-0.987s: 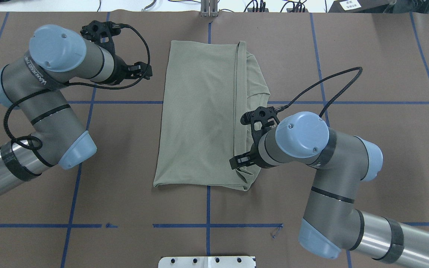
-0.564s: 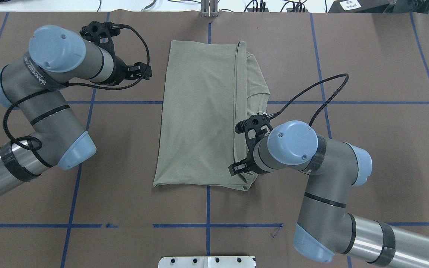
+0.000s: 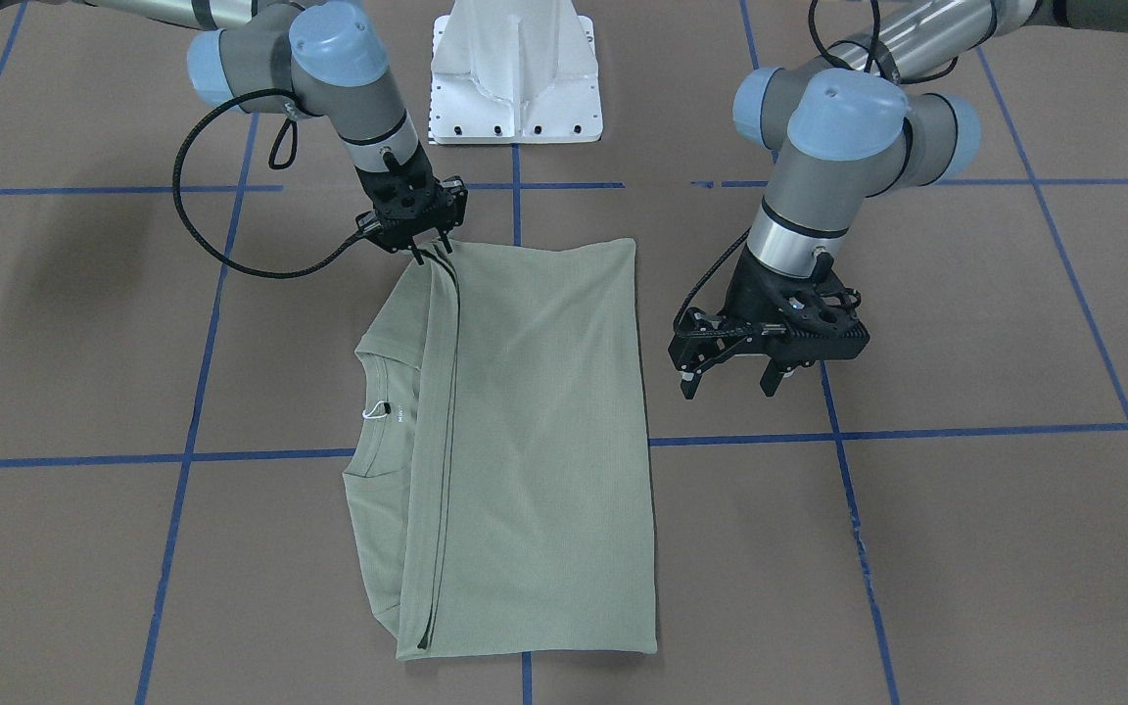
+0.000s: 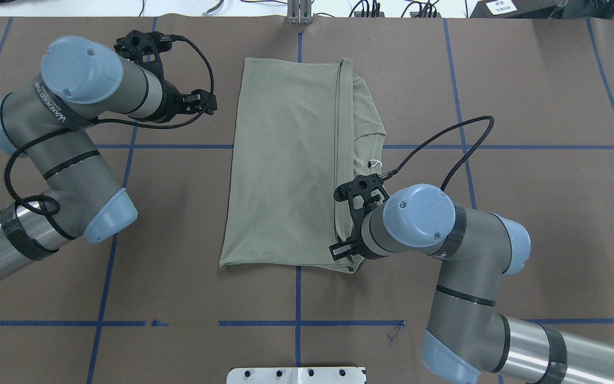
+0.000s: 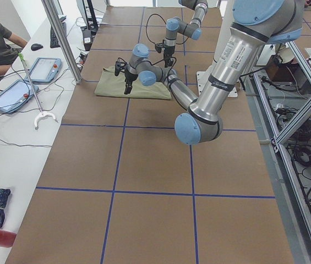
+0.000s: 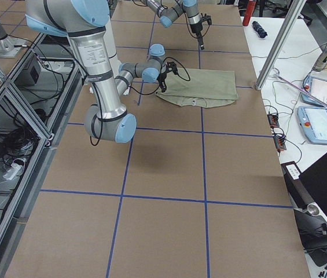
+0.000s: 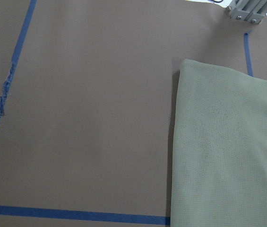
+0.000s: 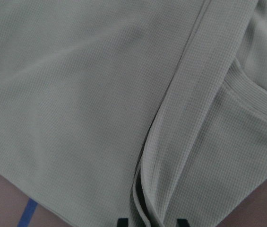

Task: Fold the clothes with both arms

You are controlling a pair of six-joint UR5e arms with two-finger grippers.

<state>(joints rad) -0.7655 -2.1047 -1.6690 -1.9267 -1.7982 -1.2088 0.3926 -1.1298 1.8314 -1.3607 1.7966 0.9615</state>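
My right gripper point(image 3: 419, 252) sits low on the corner of the shirt point(image 3: 525, 441) nearest the robot's base. In its wrist view the two black fingertips point(image 8: 122, 221) stand apart, with the doubled edge of the fabric running between them and not pinched, so I read it as closing on the fold. My left gripper point(image 3: 730, 384) is spread wide, holding nothing. It hangs well above the bare surface point(image 3: 965, 539), beside the shirt's long edge on my left and clear of the cloth.

The shirt lies flat in the middle of the surface, folded lengthwise into a tall rectangle. The folded-over layer covers most of it. A strip along the robot's right side shows the ribbed neckline point(image 3: 380, 364) and a small white tag loop point(image 3: 372, 412). Blue tape lines point(image 3: 260, 454) cross the brown surface, and the white pedestal point(image 3: 515, 69) stands behind the shirt.
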